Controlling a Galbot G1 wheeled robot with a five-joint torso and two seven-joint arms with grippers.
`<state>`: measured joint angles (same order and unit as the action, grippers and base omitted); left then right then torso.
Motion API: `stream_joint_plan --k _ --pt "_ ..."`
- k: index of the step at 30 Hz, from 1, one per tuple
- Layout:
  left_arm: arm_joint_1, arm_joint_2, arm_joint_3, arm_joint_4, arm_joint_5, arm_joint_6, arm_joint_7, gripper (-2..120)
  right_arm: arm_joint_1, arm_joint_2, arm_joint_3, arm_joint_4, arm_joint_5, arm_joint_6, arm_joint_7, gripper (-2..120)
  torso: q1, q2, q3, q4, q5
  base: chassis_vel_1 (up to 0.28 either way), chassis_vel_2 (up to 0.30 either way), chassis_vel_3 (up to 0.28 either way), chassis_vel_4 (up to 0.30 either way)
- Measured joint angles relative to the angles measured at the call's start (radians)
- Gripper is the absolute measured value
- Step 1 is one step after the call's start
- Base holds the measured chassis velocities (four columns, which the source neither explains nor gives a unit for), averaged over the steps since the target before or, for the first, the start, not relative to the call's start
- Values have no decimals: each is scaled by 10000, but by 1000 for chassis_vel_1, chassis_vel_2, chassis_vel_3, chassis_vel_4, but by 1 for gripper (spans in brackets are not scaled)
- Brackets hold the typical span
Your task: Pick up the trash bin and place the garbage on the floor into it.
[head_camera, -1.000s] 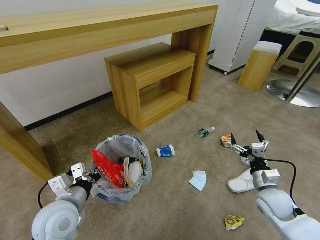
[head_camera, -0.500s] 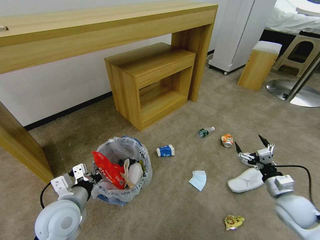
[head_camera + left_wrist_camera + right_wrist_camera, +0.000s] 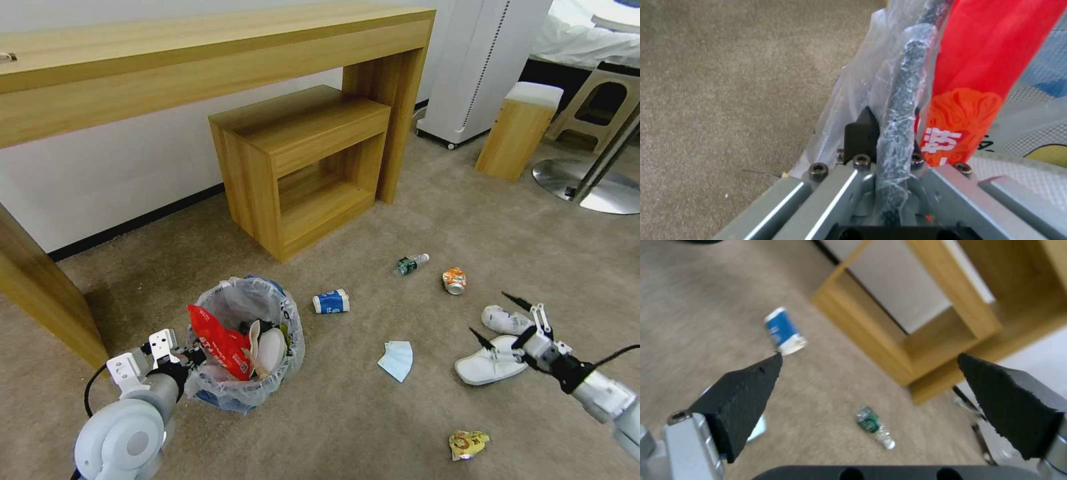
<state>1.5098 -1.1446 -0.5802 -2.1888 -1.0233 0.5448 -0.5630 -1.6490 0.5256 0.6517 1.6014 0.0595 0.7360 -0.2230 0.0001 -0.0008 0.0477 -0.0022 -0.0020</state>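
The left gripper (image 3: pixel 190 353) is clenched on the bag-covered rim of the trash bin (image 3: pixel 248 397), which stands on the carpet (image 3: pixel 347 413) near the low wooden shelf (image 3: pixel 300 167) with a red wrapper (image 3: pixel 220 343) inside. The right gripper (image 3: pixel 501 319) hangs with its fingers spread wide over a white slipper and a crumpled white piece of litter; a blue mask (image 3: pixel 397 360), a blue-white cup (image 3: pixel 331 301), a small bottle (image 3: pixel 411 264), an orange can (image 3: pixel 455 281) and a yellow wrapper (image 3: pixel 468 443) lie scattered on the carpet.

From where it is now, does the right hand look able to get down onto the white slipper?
Probably yes. The right hand is open and hovers right above the white slipper and the crumpled white piece of litter on the beige carpet, with nothing lying between them. The left hand is shut on the plastic-lined round trash bin, well clear.
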Motion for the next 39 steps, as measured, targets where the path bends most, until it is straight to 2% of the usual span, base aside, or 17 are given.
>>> stream_joint_plan --k 2,5,13,22,33,39 --pt "3 -50 23 49 41 -10 17 0 198 -33 42 -336 -437 568 -580 100 0 0 0 0 1 0 0 0 0" --pt "23 -97 23 70 66 -31 37 0 225 -158 57 -487 -705 792 -966 100 0 0 0 0 1 0 0 0 0" --pt "-2 -169 -27 258 88 -56 48 0 -224 -334 -22 -755 -1129 835 -1663 100 0 0 0 1 0 0 0 0 0" --pt "-185 -230 1 740 105 -124 147 0 -847 -165 -214 -1539 -2051 815 -1595 100 0 0 0 -1 0 0 0 0 0" --pt "-219 -220 -6 838 106 -152 231 0 -1209 94 -596 -2492 -2882 782 -1235 100 0 0 0 -2 -1 0 0 0 0" --pt "-194 -232 -6 807 117 -161 247 0 -824 342 -988 -2844 -3013 768 -1173 100 0 0 0 1 1 0 0 0 0"
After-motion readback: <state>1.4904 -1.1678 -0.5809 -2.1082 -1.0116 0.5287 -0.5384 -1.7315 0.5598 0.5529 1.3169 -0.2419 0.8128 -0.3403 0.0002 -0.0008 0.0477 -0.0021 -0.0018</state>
